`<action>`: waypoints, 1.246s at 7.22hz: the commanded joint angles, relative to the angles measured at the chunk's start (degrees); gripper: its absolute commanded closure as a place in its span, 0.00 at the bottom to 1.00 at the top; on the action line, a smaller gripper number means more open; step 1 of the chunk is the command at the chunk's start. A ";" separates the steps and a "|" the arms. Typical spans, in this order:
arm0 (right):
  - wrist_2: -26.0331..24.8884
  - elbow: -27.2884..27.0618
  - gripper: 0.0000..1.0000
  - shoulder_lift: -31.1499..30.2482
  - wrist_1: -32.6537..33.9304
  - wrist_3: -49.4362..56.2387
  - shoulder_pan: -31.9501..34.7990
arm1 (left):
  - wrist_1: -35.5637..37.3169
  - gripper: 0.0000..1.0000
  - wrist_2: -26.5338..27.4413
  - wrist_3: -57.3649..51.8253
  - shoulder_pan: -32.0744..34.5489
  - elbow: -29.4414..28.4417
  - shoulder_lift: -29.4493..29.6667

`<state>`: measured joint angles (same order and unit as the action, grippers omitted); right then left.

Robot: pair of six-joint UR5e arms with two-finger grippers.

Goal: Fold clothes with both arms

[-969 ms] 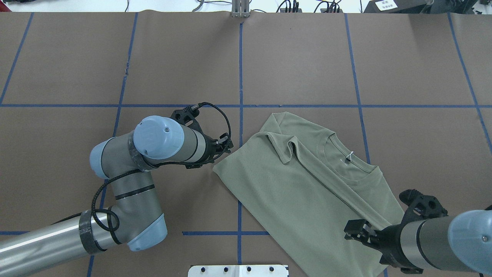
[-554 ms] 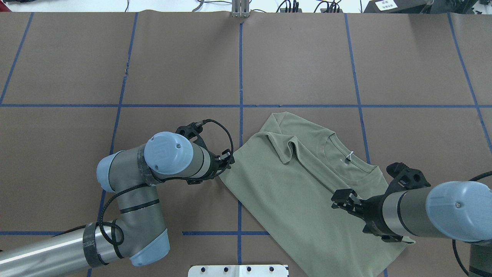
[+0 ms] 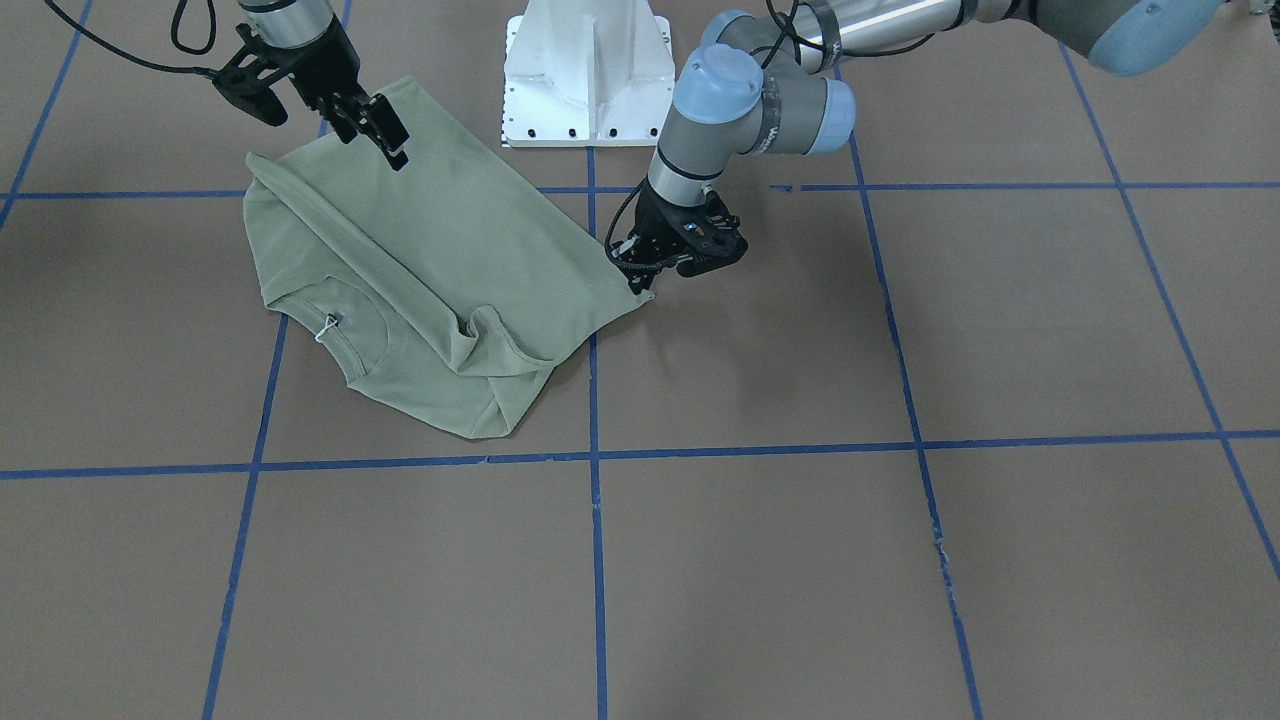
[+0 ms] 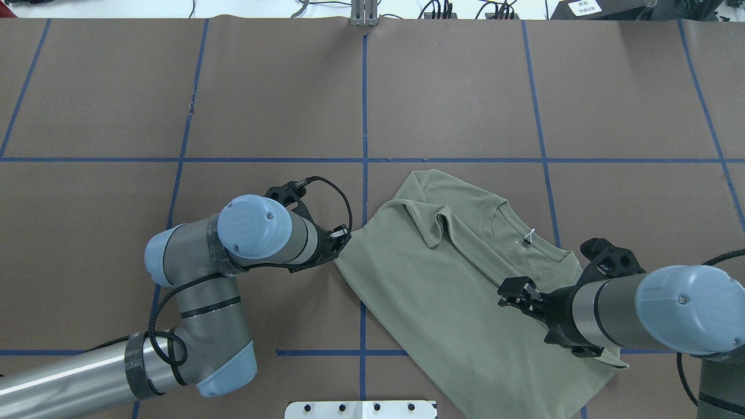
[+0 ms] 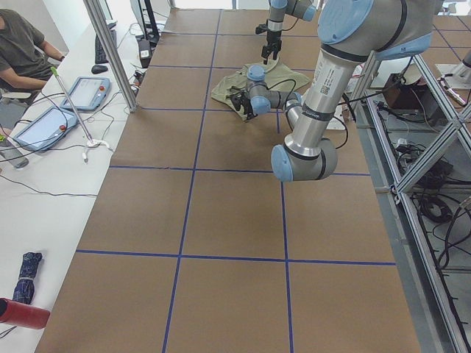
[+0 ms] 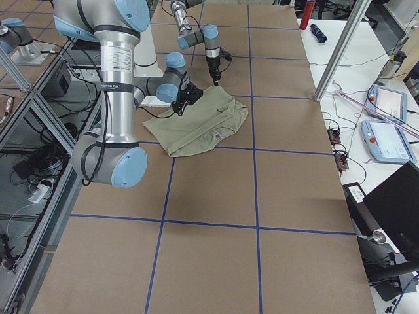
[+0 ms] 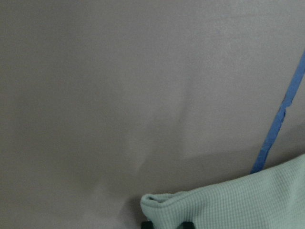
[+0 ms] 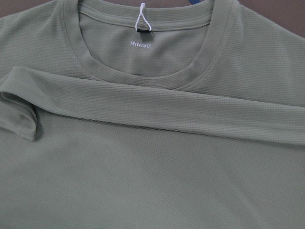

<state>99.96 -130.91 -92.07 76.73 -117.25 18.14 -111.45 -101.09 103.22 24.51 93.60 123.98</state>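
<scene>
While largely hidden overhead, left claw (image 3: 638, 281) shows frontally at shirt (image 3: 430, 250) corner.

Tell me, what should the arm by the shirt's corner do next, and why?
Probably close the left gripper on the shirt corner: its wrist view shows that corner lying right at the gripper, while the right gripper hovers over the fabric, holding nothing.

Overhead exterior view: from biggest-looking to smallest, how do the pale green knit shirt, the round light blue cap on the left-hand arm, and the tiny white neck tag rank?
1. pale sage-green knit shirt
2. round light blue joint cap on the left arm; nearer the camera, still clearly smaller
3. tiny white neck tag
</scene>
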 commanded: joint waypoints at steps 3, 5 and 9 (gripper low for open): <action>-0.12 0.48 0.00 0.57 0.00 0.00 0.75 | -2.78 1.00 1.15 -18.72 14.47 -4.36 0.38; -0.03 0.39 0.00 0.93 0.00 0.00 1.72 | -21.60 1.00 1.25 -19.73 19.42 -22.65 5.79; -0.21 0.65 0.00 0.84 0.00 0.00 2.59 | -36.46 1.00 6.17 -19.64 22.33 -55.88 26.40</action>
<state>99.79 -130.32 -91.17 76.73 -117.25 20.12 -144.61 -95.52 83.62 45.93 43.35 147.46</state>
